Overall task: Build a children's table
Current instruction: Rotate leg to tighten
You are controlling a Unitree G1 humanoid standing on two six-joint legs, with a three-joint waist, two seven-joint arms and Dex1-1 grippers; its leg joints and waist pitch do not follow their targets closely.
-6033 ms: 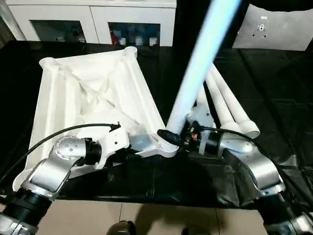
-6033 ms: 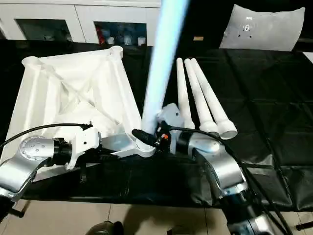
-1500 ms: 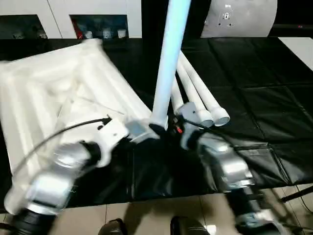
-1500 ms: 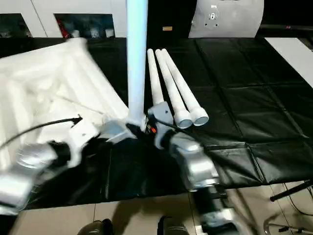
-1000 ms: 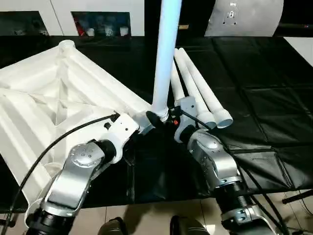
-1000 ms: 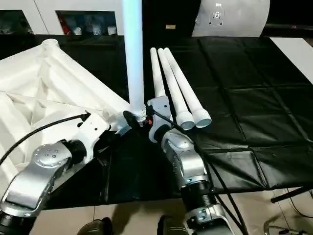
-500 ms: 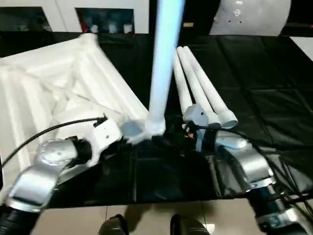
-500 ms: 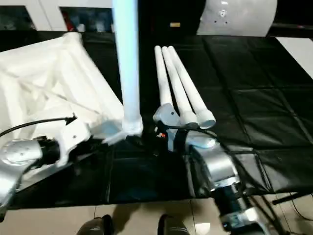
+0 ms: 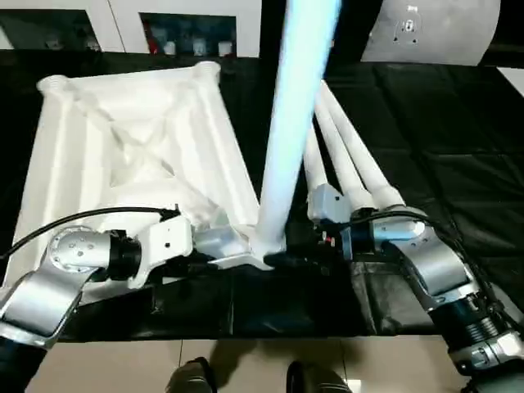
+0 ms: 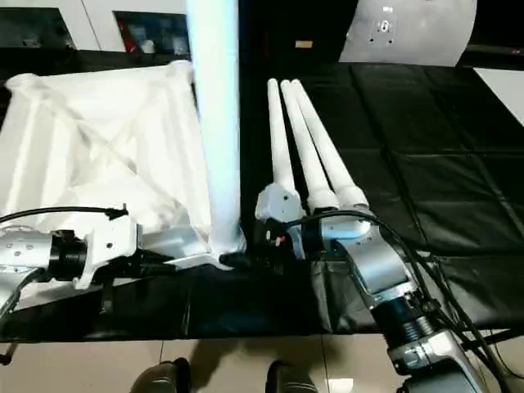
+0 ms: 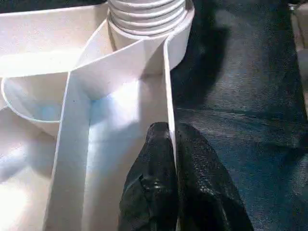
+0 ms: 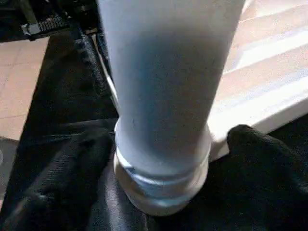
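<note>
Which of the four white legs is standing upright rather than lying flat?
The leg seated in the tabletop's near corner socket stands upright; the other three legs lie side by side on the black cover beside it.

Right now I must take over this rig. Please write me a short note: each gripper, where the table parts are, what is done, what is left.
Left gripper: shut, pinching a thin rib of the tabletop at its near corner.
Right gripper: fingers spread on either side of the upright leg at its base; whether they press it I cannot tell.
Parts: tabletop lies underside up on the black cloth; three loose legs lie side by side to its right.
Done: one leg stands in the near corner socket.
Left: confirm it is fully seated, then fit the three remaining legs.
</note>
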